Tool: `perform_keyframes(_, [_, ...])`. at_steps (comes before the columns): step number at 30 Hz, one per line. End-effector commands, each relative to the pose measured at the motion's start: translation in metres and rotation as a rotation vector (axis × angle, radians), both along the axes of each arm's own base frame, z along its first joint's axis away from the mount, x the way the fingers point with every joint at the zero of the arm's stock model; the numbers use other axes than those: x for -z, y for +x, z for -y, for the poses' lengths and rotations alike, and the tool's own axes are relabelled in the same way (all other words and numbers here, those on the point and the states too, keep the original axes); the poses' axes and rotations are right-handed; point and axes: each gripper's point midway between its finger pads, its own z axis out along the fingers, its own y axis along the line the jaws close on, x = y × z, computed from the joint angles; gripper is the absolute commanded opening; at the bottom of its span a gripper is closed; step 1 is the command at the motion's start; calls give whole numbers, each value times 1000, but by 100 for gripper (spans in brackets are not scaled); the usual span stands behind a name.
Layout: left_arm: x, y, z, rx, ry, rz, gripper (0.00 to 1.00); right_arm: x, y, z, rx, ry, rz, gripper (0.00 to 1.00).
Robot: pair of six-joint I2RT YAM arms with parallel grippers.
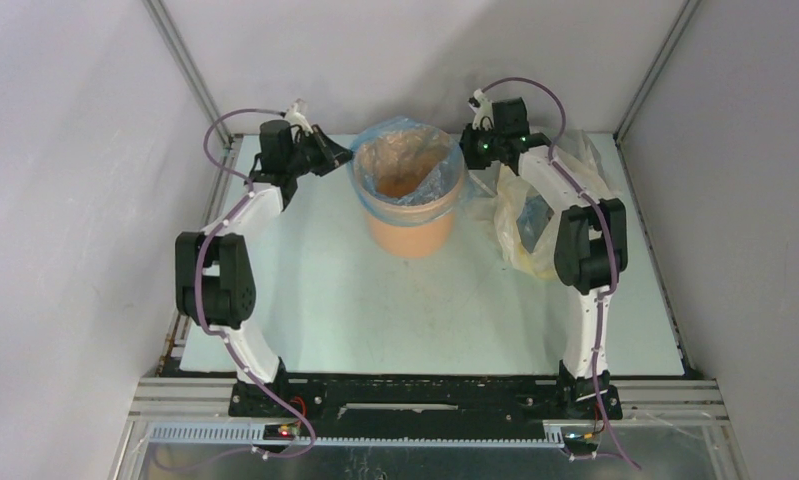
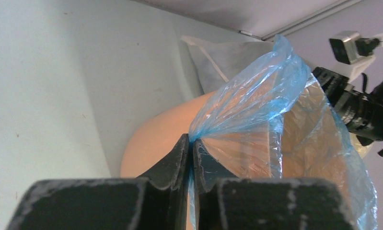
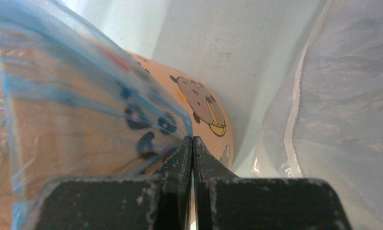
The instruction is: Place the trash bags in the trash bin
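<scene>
Where the left gripper (image 2: 191, 143) meets the left rim of the trash bin (image 1: 412, 230), its two fingers stand almost together with only a thin slit between them. A gathered fold of the trash bag (image 2: 256, 91) is nipped at their tips. Across the mouth, the right gripper (image 3: 192, 141) is clenched tight, and the edge of the blue film runs straight into its fingertips, so it looks pinched there too. Between the two, the bag is spread open over the bin. Its body hangs down inside, and its top drapes over the rim and rises in a crumpled peak above it. Cartoon animals (image 3: 199, 98) are printed on the bin's outer wall. The bin stands at the back middle of the table (image 1: 355, 300). A yellowish-clear bag (image 1: 528, 235) slumps just beside it on the right, under the right arm and close to the table's right edge. From the bin forward to the arm bases, open tabletop stretches between the two arms.
</scene>
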Motion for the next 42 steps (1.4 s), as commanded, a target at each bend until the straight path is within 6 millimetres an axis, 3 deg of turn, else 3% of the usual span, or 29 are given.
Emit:
perform_keyframes(1, [-4, 9, 1, 5, -11, 4, 6, -59, -2, 6, 7, 18, 156, 0])
perform_keyframes(4, [10, 15, -2, -7, 11, -36, 1, -69, -6, 8, 11, 14, 181, 0])
perform_keyframes(9, [26, 15, -2, -9, 21, -77, 0, -80, -4, 12, 20, 11, 204, 0])
perform_keyframes(19, [44, 9, -3, -4, 43, -111, 1, -56, 13, -3, 20, 23, 134, 0])
perform_keyframes(24, [42, 10, -3, 1, 42, -109, 2, -38, 25, -9, 22, 11, 84, 0])
perform_keyframes(30, [34, 14, 0, 10, 30, -93, 4, -20, 21, -12, 7, 1, 45, 0])
perform_keyframes(42, [19, 12, 1, 19, 18, -70, 6, -20, -5, -2, 32, -26, 34, 0])
